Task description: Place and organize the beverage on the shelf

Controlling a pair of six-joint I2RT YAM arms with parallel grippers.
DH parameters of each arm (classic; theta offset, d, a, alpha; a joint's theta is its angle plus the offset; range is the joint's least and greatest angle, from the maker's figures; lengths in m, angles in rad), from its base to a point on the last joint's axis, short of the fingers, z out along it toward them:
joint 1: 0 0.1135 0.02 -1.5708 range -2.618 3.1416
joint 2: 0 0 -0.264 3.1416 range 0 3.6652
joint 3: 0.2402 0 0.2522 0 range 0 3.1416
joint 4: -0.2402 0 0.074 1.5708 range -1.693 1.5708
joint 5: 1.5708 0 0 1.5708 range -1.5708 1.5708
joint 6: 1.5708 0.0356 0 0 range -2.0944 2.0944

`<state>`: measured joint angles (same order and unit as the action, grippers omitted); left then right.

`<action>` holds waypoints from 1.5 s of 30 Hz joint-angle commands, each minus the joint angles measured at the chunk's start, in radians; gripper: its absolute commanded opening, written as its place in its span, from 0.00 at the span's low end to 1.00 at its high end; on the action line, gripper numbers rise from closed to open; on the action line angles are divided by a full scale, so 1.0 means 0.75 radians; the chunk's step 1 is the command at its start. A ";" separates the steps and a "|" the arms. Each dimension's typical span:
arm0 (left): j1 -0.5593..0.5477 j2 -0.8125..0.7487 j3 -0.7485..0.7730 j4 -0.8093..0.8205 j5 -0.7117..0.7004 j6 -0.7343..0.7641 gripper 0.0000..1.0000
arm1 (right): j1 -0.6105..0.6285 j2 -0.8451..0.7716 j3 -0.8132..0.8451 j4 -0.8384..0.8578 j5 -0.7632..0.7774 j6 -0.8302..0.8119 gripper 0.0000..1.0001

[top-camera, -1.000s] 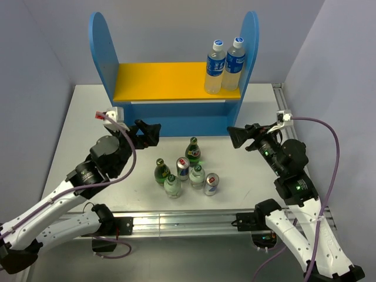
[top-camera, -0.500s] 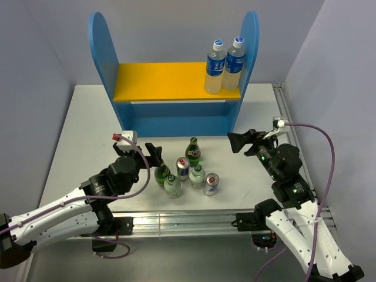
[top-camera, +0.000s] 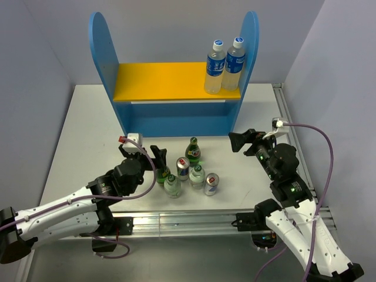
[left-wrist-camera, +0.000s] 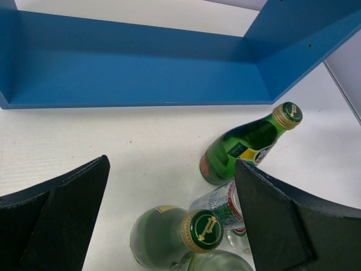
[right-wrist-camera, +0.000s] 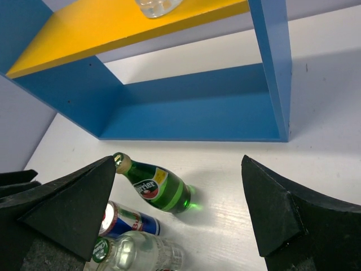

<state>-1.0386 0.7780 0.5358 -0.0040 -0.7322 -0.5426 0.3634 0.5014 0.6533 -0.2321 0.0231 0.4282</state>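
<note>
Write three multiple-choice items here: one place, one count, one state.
1. Where do the two blue-capped water bottles stand?
A. right end of the yellow upper board
B. blue lower level
C. the floor

2. How many small drinks stand on the table before the shelf?
A. four
B. six
C. eight

3. The left pincer is:
A. shut on a drink
B. open
C. shut, empty

Key:
1 A, they stand by the right side panel.
2 B, two green bottles, two clear bottles, two cans.
3 B, its fingers stand wide apart, clamping nothing.
</note>
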 commanded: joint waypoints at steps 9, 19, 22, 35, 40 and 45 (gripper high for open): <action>-0.159 0.016 -0.021 -0.056 -0.095 -0.129 0.99 | 0.013 0.013 -0.030 0.025 0.059 0.010 0.99; -0.190 0.145 -0.109 -0.007 -0.208 -0.234 0.95 | 0.013 0.006 -0.035 0.021 0.061 0.012 0.98; -0.190 0.208 -0.099 -0.007 -0.267 -0.260 0.88 | 0.013 -0.004 -0.039 0.021 0.063 0.010 0.98; -0.190 0.310 -0.033 -0.017 -0.365 -0.262 0.47 | 0.015 -0.010 -0.053 0.027 0.069 0.016 0.98; -0.192 0.347 0.028 -0.082 -0.433 -0.277 0.13 | 0.017 -0.014 -0.059 0.033 0.069 0.016 0.98; -0.192 0.398 0.106 -0.152 -0.496 -0.281 0.00 | 0.019 -0.020 -0.071 0.042 0.074 0.022 0.98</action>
<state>-1.1790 1.0698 0.5426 -0.0978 -1.0279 -0.7303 0.3691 0.4980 0.6121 -0.2325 0.0643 0.4400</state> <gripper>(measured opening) 0.489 0.978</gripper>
